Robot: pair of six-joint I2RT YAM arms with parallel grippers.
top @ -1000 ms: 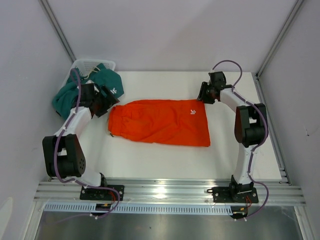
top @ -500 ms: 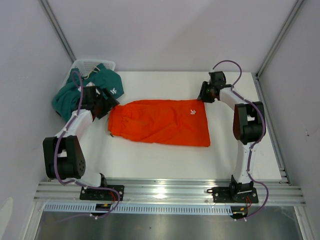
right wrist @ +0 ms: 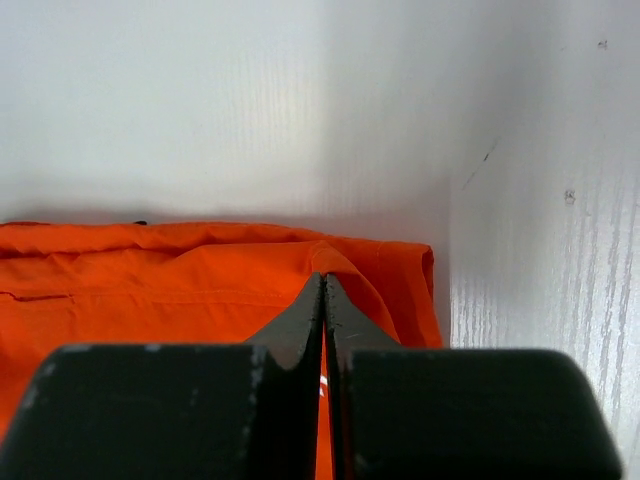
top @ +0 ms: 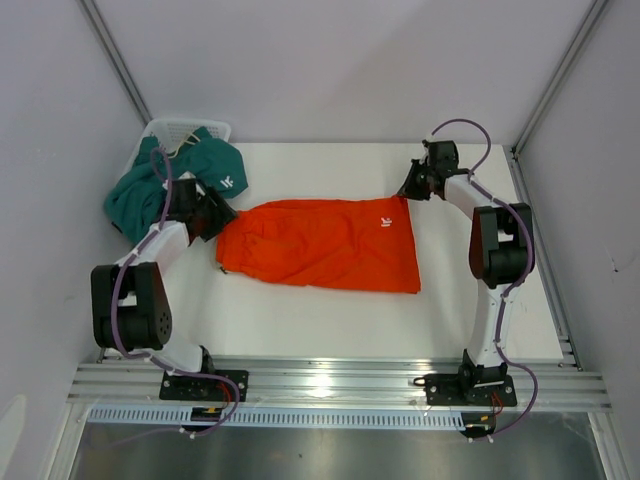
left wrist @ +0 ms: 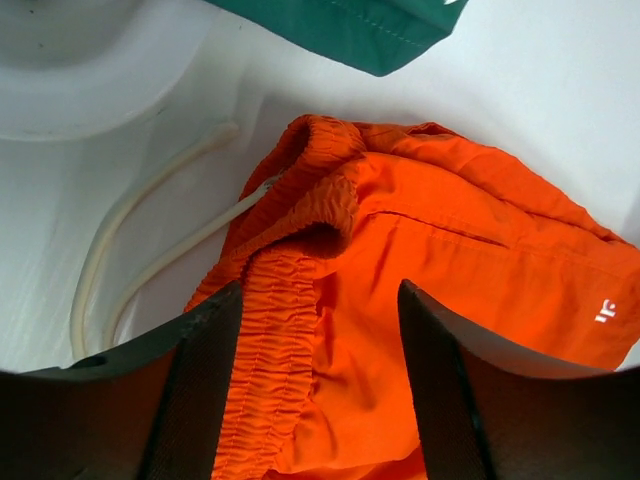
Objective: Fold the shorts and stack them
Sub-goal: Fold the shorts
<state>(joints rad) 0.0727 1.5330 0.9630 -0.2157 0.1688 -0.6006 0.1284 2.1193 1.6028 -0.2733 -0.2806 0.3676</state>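
Overhead, teal shorts (top: 218,160) spill from the basket (top: 185,125); left claw (left wrist: 318,295) gapes over orange shorts (top: 320,245), right claw (right wrist: 323,290) pinches them.

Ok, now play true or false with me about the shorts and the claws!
1. The orange shorts lie spread out on the table. True.
2. The green shorts are folded on top of the orange ones. False: they hang in a bunch over the basket at the far left corner.
3. The left claw is open, with the orange waistband between its fingers. True.
4. The right claw is wide open above bare table. False: it is shut, and seems to pinch the far right corner of the orange shorts.
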